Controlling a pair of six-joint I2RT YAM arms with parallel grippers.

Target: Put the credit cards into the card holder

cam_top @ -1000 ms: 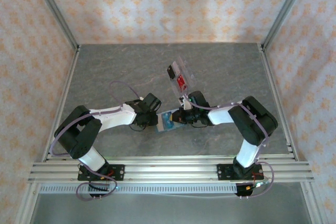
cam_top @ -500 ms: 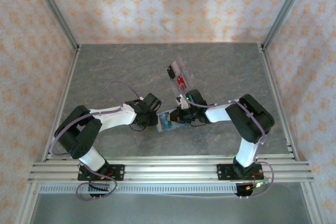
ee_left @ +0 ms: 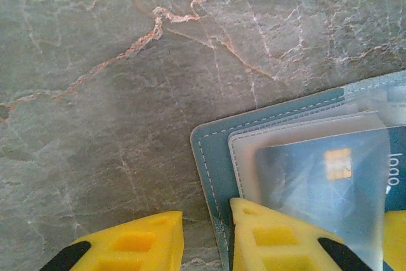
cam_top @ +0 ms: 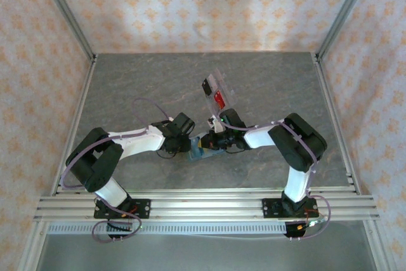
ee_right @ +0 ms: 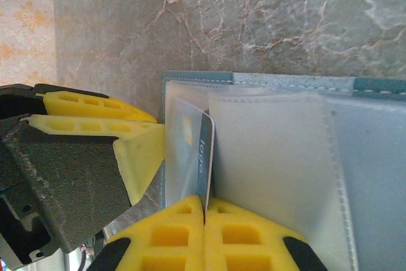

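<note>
Bench [ee_left: 127, 61]: stone-look slab, grey, rust and white veining, matt.
Card holder [ee_left: 212, 147]: teal leather-like skin, stitched edge, fine grain.
Inner sleeves [ee_right: 273, 157]: frosted translucent plastic, soft sheen.
Blue card [ee_left: 317, 179]: smooth glossy plastic, gold metallic chip.
Left claw [ee_left: 204, 223], right claw [ee_right: 204, 211]: yellow moulded plastic, matt.
Rails [cam_top: 203, 204]: brushed aluminium.

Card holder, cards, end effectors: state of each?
card holder: open, lying flat.
blue card: partly under a clear pocket.
right end effector: shut on the blue card.
left end effector: jaws apart, one finger on the card holder.
red card: in the clear tray.
</note>
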